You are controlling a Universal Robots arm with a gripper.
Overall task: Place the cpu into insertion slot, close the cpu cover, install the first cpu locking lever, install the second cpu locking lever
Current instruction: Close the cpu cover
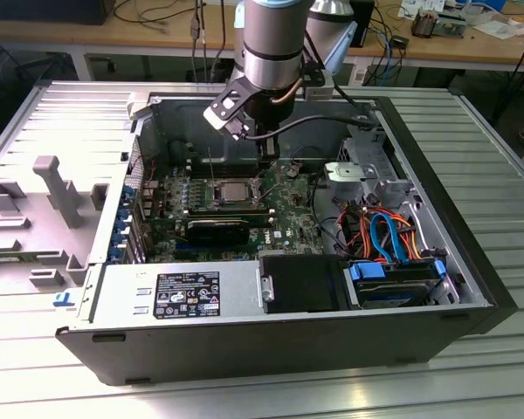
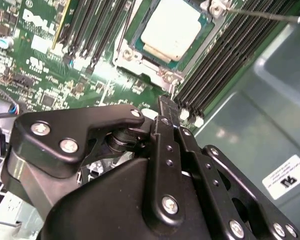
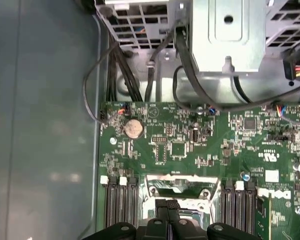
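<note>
even, bright room light washes the ribbed worktop in the exterior view, while i see the inside of the case darker. in the second wrist view the cpu glares pale; the black claw seems shadowed underneath.

White logo lettering is printed on the green circuit board in the first wrist view. In the exterior view a black rectangular label with white print lies on the silver metal power-supply box, its lines too small to read. In the second wrist view a white sticker with black marks sits on the grey-green case wall.
</note>
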